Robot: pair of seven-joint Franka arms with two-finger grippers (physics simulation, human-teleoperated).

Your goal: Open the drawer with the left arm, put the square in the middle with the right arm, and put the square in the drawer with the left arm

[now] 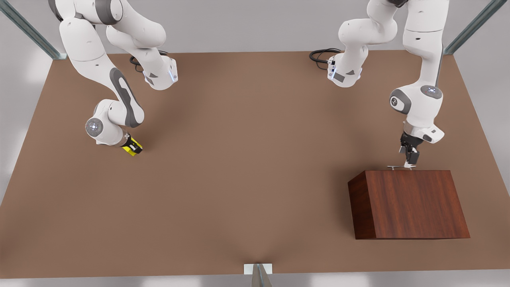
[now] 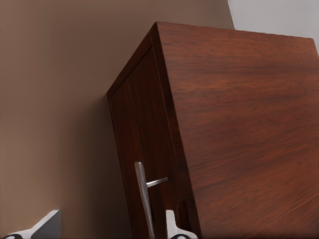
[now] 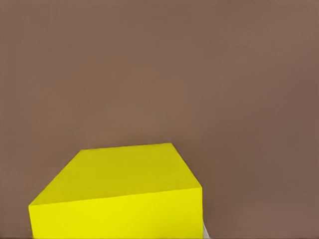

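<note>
On the front view's left, the right tool grips the square low over the surface. Across the surface, the left tool sits at the drawer handle, fingers spread either side. Its wrist view shows the drawer front shut flush in the cabinet.

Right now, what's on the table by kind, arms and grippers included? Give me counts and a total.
Robot arms: 2
Grippers: 2, left gripper at the drawer handle, right gripper at the yellow cube
Wooden cabinets: 1
Yellow cubes: 1
Total: 6
</note>
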